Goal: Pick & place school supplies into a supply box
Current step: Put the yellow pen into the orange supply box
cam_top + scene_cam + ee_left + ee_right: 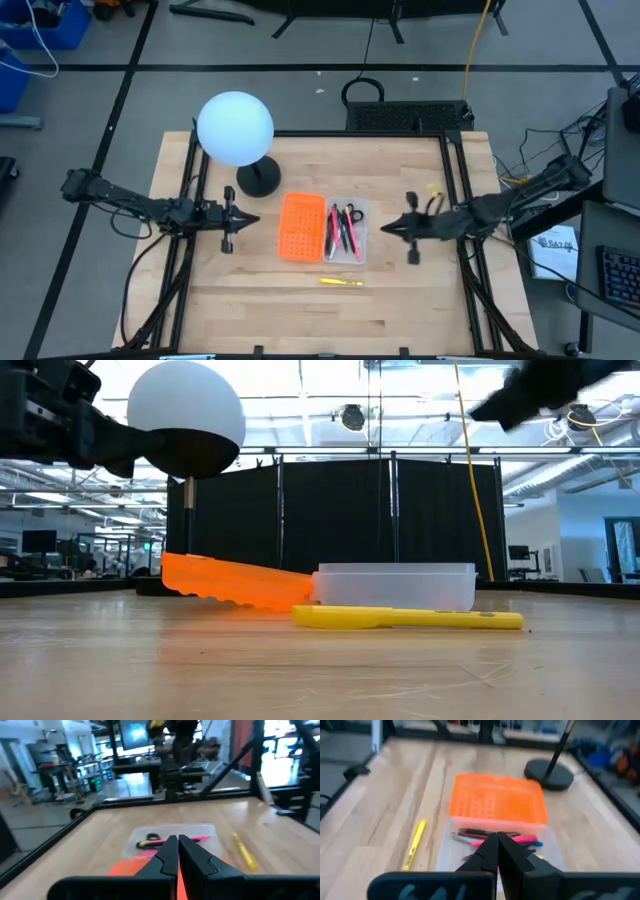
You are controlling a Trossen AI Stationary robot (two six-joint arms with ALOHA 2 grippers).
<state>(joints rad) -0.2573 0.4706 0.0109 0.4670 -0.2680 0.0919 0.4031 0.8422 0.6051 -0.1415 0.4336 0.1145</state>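
The clear supply box [346, 231] lies mid-table, its orange gridded lid [301, 227] open flat on the table's left side of it. Pink, red and dark pens and black-handled scissors [351, 216] lie inside it. One yellow pen [341, 282] rests flat on the table, on the near side of the box. My left gripper [254, 219] hovers shut to the left of the lid. My right gripper [384, 228] hovers shut to the right of the box. Both are above the table and hold nothing.
A white globe lamp [235, 128] on a black round base [259, 178] stands on the far left of the table, behind the lid. Black frame rails [190, 170] run along the table's left and right edges. Bare wood lies along the near edge.
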